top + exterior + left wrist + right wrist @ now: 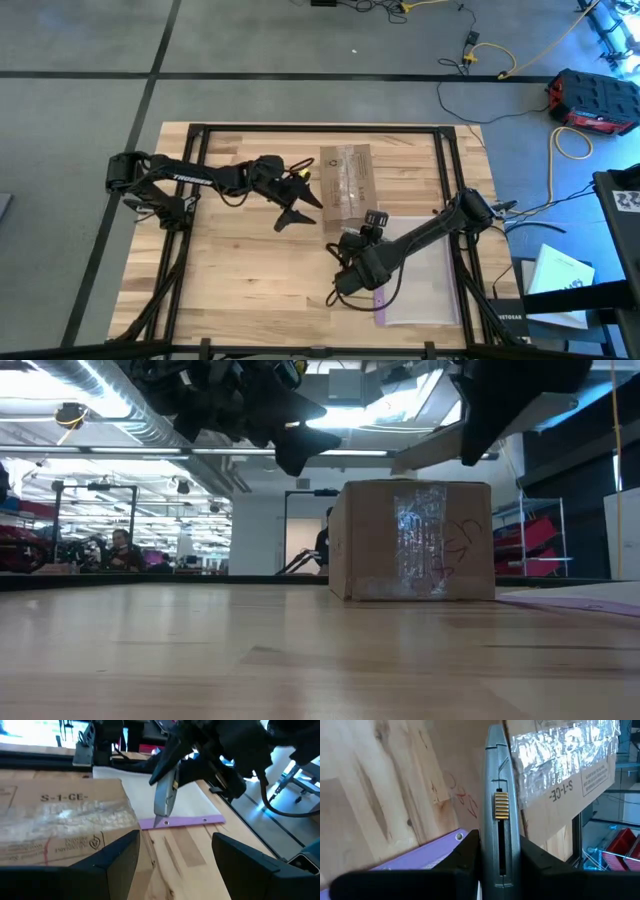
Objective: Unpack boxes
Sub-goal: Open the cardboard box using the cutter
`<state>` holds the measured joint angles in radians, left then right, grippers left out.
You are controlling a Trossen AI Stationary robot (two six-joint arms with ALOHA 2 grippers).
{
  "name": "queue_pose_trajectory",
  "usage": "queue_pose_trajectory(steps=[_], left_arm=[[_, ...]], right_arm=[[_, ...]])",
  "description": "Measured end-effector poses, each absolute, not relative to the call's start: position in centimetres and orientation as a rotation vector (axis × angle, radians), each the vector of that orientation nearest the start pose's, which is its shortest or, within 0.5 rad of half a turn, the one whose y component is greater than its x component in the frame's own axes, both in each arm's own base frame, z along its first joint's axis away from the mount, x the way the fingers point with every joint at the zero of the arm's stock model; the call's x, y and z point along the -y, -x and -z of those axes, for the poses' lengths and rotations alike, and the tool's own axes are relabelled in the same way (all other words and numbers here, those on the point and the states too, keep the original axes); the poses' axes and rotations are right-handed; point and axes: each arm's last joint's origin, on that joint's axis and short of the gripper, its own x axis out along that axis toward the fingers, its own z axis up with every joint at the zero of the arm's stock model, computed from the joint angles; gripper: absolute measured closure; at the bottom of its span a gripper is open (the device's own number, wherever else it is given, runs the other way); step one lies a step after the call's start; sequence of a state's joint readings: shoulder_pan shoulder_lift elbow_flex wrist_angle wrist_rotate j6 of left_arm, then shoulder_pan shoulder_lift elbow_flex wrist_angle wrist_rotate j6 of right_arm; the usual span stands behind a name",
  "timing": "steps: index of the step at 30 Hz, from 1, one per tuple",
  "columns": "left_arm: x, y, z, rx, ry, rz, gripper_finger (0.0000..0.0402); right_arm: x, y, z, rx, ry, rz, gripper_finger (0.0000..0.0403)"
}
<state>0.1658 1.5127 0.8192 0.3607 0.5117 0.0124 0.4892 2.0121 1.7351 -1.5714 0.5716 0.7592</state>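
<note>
Grey flooring surrounded the pale wooden bench, and beyond its far edge the low view showed a bright hall where a person sat far off among racks.

At the left of the bench, my left arm reached in toward the middle. Its pincer hung above the wood with its fingers spread apart and nothing between them, just beside the near left corner of the box.

That box, a small brown cardboard one, lay flat near the middle of the bench toward the far edge. Its flaps were closed, and a wide strip of clear tape ran across the top. Black print reading "S-1-CE-" showed on the cardboard, and red scribbles marked one side.

Further right, my right arm came in from the bench's right edge. Its pincer sat just near of the box, pressed together on a slim grey knife-like tool with a ribbed gold slider. In the left wrist view the tool pointed down, its tip at or just above the purple zip edge of a clear plastic bag, which lay flat under my right arm, just near and right of the box.
</note>
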Motion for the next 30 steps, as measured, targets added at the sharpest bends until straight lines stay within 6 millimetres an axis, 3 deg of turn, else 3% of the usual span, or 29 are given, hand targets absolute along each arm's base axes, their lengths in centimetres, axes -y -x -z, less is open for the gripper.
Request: queue_pose_trajectory(steps=[9,20,30], left_arm=[[-4.4,-32.1,-22.3,-0.311,0.099,0.334,0.0165],[-6.6,-35.3,-21.6,-0.33,0.144,0.284,0.0165],[-6.7,-35.3,-19.8,-0.427,0.112,0.294,0.0165]], right_arm=[[-15.4,-32.4,-24.7,-1.391,0.335,0.615,0.0341],[-15.2,-32.4,-24.9,-1.403,0.377,0.585,0.0341],[-15.0,-32.0,-25.0,-1.405,0.384,0.587,0.0341]])
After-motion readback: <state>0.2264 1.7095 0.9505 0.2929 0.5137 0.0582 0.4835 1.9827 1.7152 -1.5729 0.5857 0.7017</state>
